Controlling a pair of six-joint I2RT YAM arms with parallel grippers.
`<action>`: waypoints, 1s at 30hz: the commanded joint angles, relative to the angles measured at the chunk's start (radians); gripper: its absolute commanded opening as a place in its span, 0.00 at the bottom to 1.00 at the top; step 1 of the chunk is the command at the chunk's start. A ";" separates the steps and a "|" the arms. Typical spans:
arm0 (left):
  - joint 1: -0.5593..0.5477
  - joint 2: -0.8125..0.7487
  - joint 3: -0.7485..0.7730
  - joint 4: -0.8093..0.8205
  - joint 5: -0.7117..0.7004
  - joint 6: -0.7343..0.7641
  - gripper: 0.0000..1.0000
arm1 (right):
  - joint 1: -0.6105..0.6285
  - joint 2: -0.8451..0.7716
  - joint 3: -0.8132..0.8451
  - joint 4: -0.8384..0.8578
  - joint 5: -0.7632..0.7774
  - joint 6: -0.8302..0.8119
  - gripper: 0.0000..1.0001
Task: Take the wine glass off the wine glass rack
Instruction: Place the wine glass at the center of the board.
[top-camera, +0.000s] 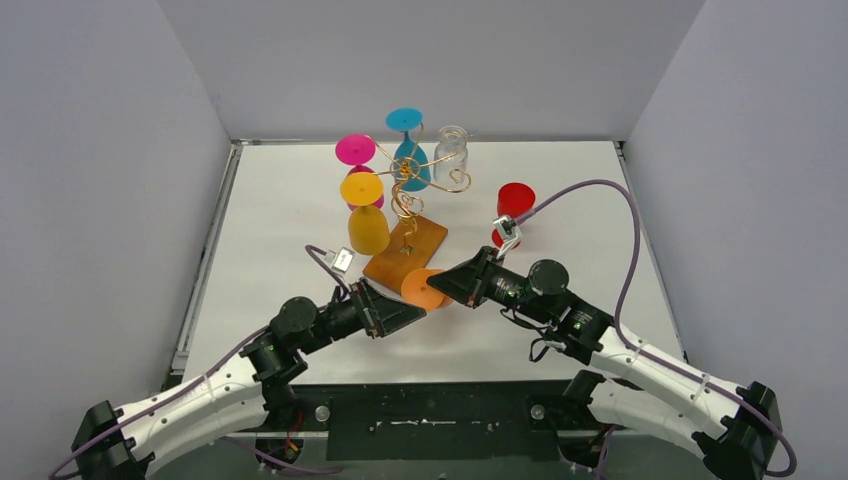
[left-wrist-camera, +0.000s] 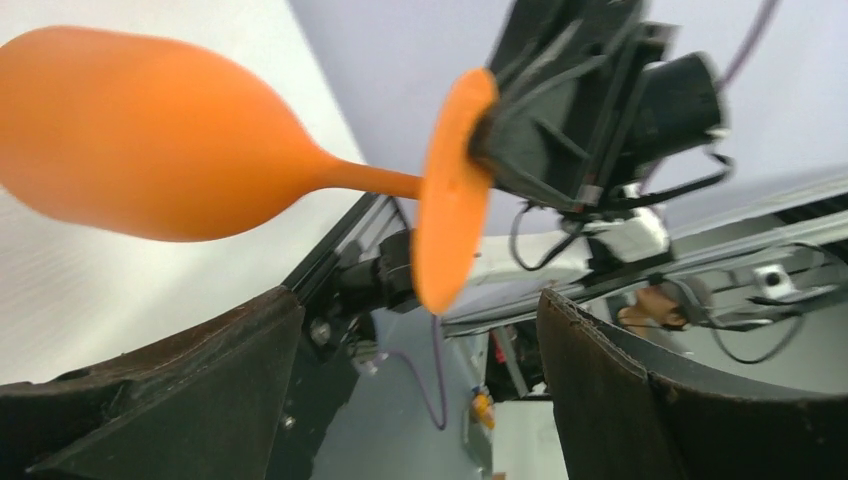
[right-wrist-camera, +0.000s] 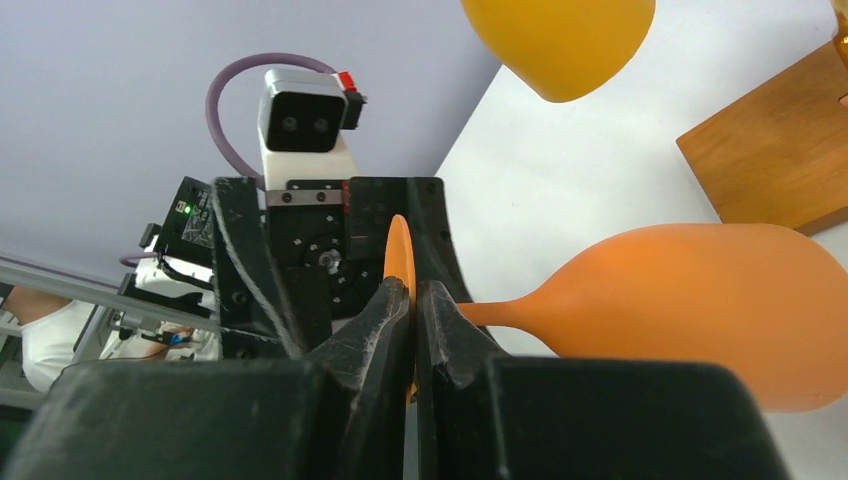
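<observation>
Orange wine glass (top-camera: 425, 288), from above: off the wine glass rack (top-camera: 408, 250), over the near counter (top-camera: 280, 200). Left wrist: my left jaws gape wide, gripping nothing. Right wrist: my right jaws pinch its foot. Removal looks done; handing over to my left gripper and setting down are left.

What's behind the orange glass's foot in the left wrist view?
The right tool, shut on the foot of the orange glass. The foot hides the contact itself.

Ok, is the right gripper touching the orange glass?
Touching. The right wrist view shows the right gripper shut on the thin foot of the orange glass, with the foot's edge pinched between its fingers.
</observation>
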 joint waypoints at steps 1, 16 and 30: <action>0.013 0.096 0.129 -0.098 0.090 0.096 0.85 | 0.020 -0.027 0.017 0.049 0.078 0.019 0.00; 0.120 0.120 -0.003 0.379 0.230 -0.016 0.52 | 0.025 -0.038 -0.052 0.181 0.032 0.082 0.00; 0.119 0.103 -0.026 0.454 0.198 0.009 0.27 | 0.025 -0.010 -0.033 0.184 -0.050 0.079 0.00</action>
